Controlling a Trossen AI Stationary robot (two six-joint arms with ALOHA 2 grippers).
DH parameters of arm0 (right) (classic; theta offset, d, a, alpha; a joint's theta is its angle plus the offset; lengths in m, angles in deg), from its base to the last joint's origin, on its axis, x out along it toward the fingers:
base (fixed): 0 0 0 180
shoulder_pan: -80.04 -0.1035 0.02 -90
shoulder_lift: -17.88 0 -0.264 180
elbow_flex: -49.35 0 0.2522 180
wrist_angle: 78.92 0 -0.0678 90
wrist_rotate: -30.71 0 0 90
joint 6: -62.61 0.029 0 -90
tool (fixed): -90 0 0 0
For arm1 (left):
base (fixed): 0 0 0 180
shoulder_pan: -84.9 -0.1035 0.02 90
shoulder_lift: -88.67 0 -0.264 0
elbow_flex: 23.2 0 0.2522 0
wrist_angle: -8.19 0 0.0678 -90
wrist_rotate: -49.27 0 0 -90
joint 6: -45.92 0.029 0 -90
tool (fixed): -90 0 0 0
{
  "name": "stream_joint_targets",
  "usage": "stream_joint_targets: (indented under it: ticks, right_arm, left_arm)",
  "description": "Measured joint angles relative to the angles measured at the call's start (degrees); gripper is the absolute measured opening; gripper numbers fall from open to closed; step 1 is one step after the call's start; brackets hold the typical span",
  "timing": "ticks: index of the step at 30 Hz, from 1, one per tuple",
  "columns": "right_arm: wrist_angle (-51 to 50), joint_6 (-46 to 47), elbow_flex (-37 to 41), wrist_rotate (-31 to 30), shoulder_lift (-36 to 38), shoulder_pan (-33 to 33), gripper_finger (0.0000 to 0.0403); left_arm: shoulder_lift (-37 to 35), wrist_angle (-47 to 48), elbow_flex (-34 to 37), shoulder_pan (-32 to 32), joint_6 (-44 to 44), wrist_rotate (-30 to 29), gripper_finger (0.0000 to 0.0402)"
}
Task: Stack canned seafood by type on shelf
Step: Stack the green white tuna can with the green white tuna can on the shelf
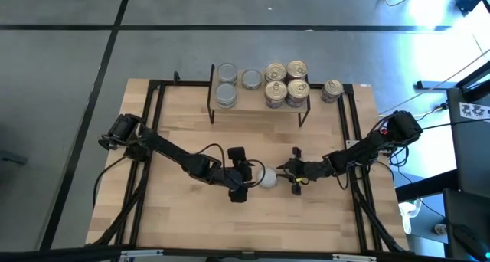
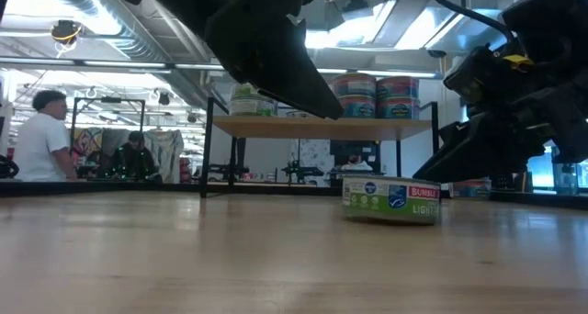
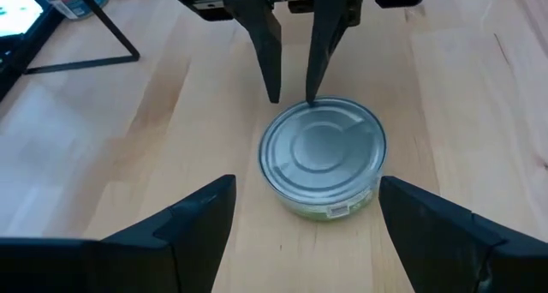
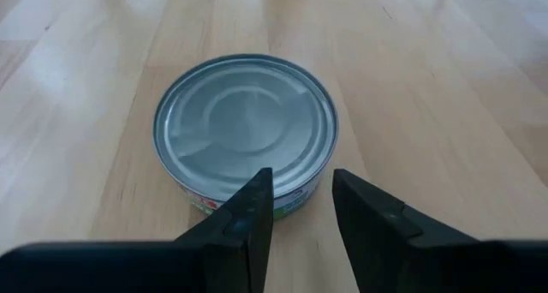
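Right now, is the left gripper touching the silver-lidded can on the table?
Apart. The low view shows a gap between the open left gripper and the can.

I've got both arms reaching inward, low and facing each other: left gripper [image 1: 253, 176] spread wide, right gripper [image 1: 285, 171] with jaws narrowly parted, neither holding anything.

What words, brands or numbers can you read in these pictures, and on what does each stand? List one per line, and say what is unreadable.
"BUMBLE": on the side label of the can on the table, low view; the word runs on round the can.
"LIGHT": same label, beneath it.
The round blue logo on that label: too small to read.
The labels of the cans on the shelf: too blurred to read.
The label strip in the wrist views: unreadable.
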Motion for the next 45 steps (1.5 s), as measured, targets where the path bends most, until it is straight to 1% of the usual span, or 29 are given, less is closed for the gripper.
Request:
stream_joint_targets:
  ticks: [3, 7, 17, 22, 30, 32, 35, 38, 45]
  right_arm:
    - [-0.3, 0.7, 0.0, -0.8, 0.0, 0.0, 0.0127]
    - [-3.9, 0.9, 0.4, -0.6, -0.4, 0.0, 0.0127]
    - [-3.2, 1.1, 0.4, -0.4, -0.4, 0.0, 0.0127]
    - [-3.0, 1.1, 0.3, -0.6, -0.3, 0.0, 0.0127]
    - [-0.8, 1.1, 0.2, -0.7, -0.3, 0.1, 0.0127]
    - [0.9, 1.0, 0.2, -0.7, -0.2, 0.1, 0.0127]
    - [1.2, 1.0, 0.1, -0.7, -0.2, 0.1, 0.0127]
    - [0.7, 1.4, 0.1, -0.7, -0.2, 0.1, 0.0127]
    - [0.7, 4.1, 0.0, -1.0, -0.2, 0.1, 0.0127]
  left_arm:
    - [0.0, 0.0, 0.0, 0.0, -0.6, 0.0, 0.0285]
    - [0.0, 0.0, 0.0, 0.1, -0.4, 0.0, 0.0285]
    - [0.0, 0.0, 0.0, -0.4, 1.2, 0.0, 0.0285]
    - [0.0, 0.2, 0.0, -1.9, 1.2, -0.1, 0.0285]
    - [0.7, 1.3, 0.0, -4.4, -1.5, 0.0, 0.0285]
    - [1.9, 1.3, 0.0, -5.2, -3.1, 0.7, 0.0285]
    - [4.2, 1.5, 0.0, -6.1, -4.0, 3.9, 0.0285]
    - [5.4, 1.9, 0.0, -6.4, -3.8, 4.3, 0.0285]
    - [5.1, 3.4, 0.0, -6.4, -0.5, 4.3, 0.0285]
